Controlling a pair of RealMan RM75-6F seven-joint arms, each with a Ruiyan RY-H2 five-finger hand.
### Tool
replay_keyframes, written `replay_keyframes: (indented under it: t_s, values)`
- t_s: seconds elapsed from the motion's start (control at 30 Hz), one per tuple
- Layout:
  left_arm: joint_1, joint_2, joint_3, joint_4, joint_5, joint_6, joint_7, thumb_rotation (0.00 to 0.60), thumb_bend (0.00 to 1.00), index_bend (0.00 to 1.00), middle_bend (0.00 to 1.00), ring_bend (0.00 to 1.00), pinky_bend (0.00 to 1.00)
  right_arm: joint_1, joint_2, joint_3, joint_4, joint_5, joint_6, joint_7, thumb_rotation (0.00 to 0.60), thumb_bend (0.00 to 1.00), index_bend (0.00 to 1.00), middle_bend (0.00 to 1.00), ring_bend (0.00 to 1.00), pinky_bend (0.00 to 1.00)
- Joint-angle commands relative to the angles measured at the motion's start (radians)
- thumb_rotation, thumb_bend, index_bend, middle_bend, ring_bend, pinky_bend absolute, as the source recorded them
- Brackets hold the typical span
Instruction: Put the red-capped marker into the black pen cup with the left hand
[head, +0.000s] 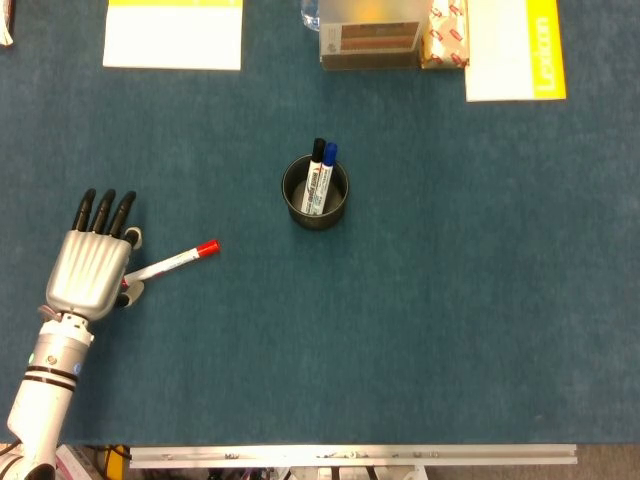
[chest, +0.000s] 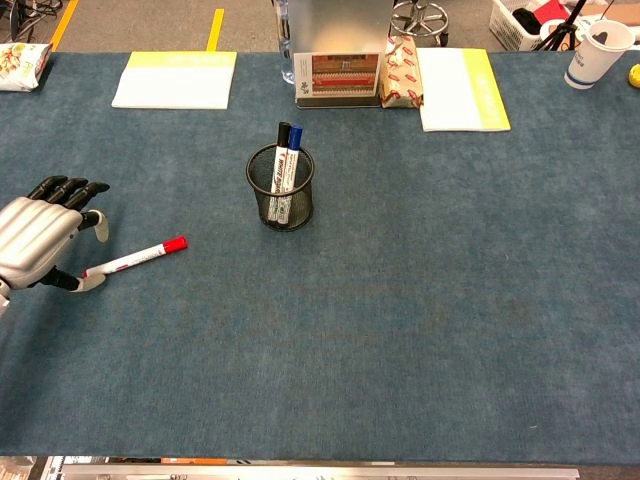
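Marker with the red cap (head: 175, 263), light, stiff and smooth, lies at lower left on the table, its tail by the left hand (head: 90, 268), whose grip I cannot tell; better mid-barrel.

table (head: 450, 300): blue felt | on it: red-capped marker (head: 172, 264), black pen cup (head: 315, 192), 2 notepads

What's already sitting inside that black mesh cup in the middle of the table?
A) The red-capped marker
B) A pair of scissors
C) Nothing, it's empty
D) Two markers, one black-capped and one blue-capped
D. The black pen cup holds a black-capped marker and a blue-capped marker standing side by side, while the red-capped marker lies on the table by the left hand.
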Motion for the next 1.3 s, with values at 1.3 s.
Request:
replay_keyframes:
  t_s: [1.3]
  values:
    - [-0.092, -0.072, -0.064, -0.105, -0.072, -0.094, 0.015, 0.361, 0.18, 0.46, 0.08, 0.0, 0.0, -0.001, 0.003, 0.0, -0.008, 0.005, -0.001, -0.003, 0.6, 0.0, 0.47, 0.31, 0.25, 0.46]
